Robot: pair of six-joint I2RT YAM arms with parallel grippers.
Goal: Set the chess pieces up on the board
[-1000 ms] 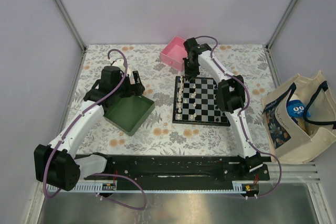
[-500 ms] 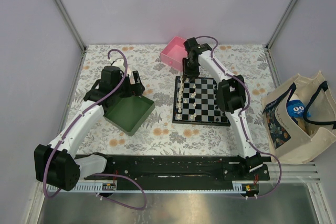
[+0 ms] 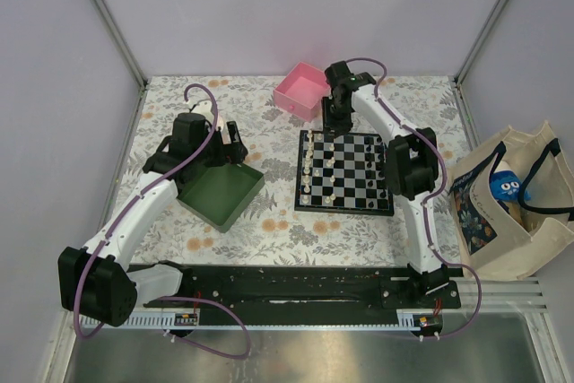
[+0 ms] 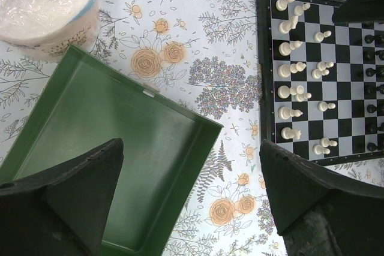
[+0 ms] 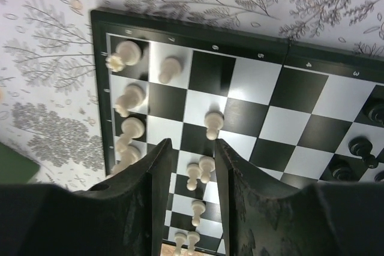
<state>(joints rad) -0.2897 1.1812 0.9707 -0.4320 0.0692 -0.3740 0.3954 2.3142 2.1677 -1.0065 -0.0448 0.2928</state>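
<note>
The board (image 3: 343,210) lies right of centre. Cream-white chess pieces (image 3: 311,172) stand in its left three columns and black pieces (image 3: 373,168) on its right side. My right gripper (image 3: 337,119) hovers over the board's far edge. In the right wrist view its jaws (image 5: 192,148) stand a narrow gap apart with nothing between them. White pieces (image 5: 213,123) show on the squares below, and black pieces (image 5: 360,145) at the right. My left gripper (image 3: 229,145) is wide open and empty (image 4: 192,148) over the green tray's corner, with the board's rim (image 4: 262,58) at its right.
A green tray (image 3: 220,193) sits left of the board and shows no pieces in the left wrist view (image 4: 120,136). A pink box (image 3: 300,89) stands behind the board. A white wrapped roll (image 4: 48,4) lies by the tray. A cloth bag (image 3: 507,204) sits off the table's right edge.
My right gripper has moved a little to the right and away, along the board's far edge. The left arm has not moved.
</note>
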